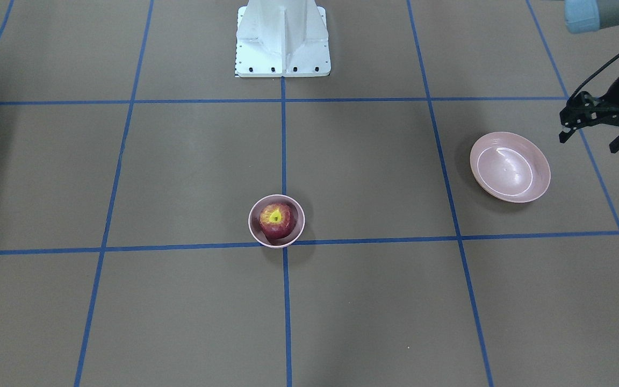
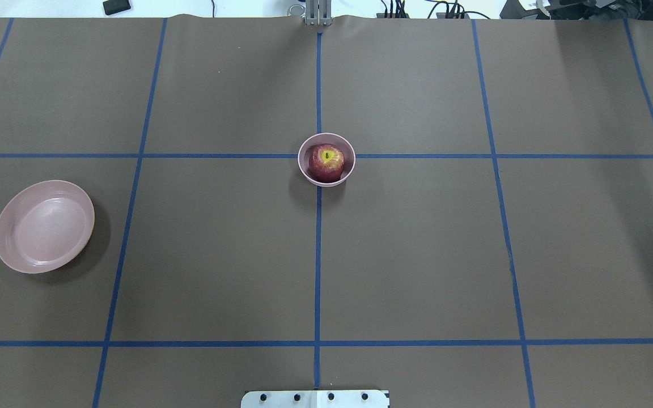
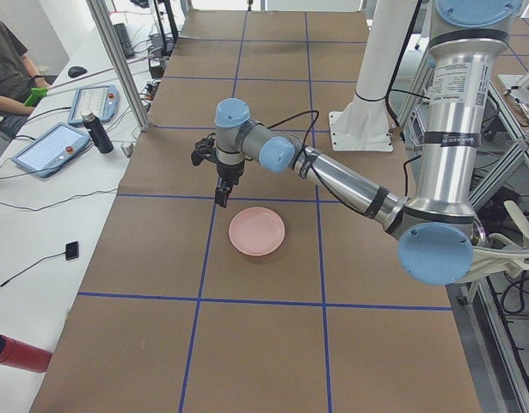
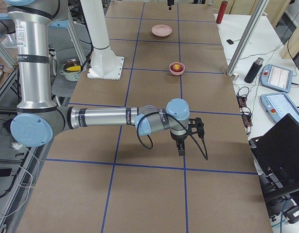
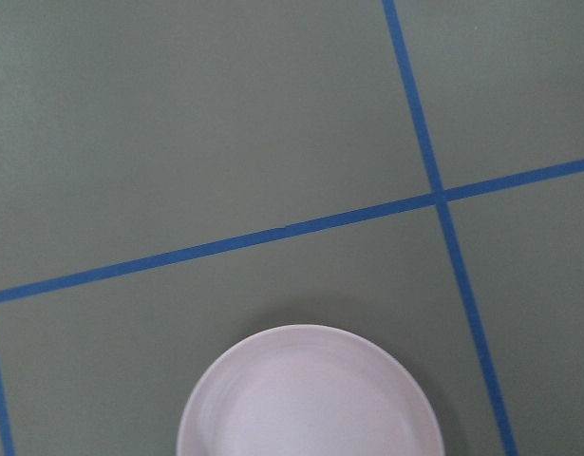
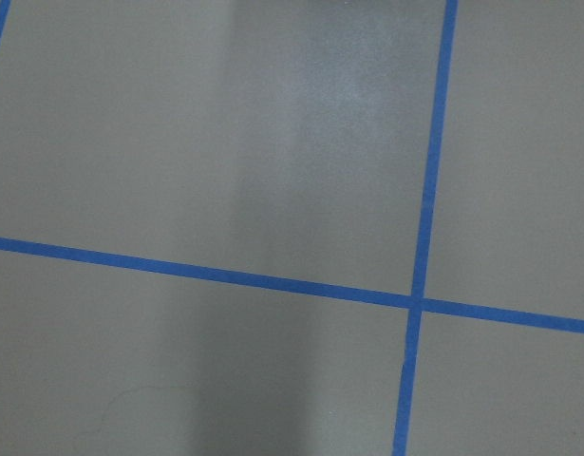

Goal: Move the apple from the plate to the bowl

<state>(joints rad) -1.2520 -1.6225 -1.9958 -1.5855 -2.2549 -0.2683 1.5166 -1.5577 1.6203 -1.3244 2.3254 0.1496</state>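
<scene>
The dark red apple [image 1: 276,220] sits inside the small deep pink bowl [image 1: 256,234] at the table's middle; both also show in the overhead view, the apple [image 2: 326,162] in the bowl [image 2: 305,169]. The wide shallow pink plate [image 1: 510,167] is empty on the robot's left side, and shows in the overhead view [image 2: 44,226] and the left wrist view [image 5: 310,404]. My left gripper [image 1: 591,140] is open and empty, hovering above the table just beyond the plate's outer side. My right gripper [image 4: 181,147] shows only in the exterior right view, far from the bowl; I cannot tell if it is open or shut.
The white robot base [image 1: 282,40] stands at the table's robot-side edge. Blue tape lines grid the brown table [image 2: 417,255]. Tablets, a bottle and cables lie on the operators' side bench [image 3: 53,146].
</scene>
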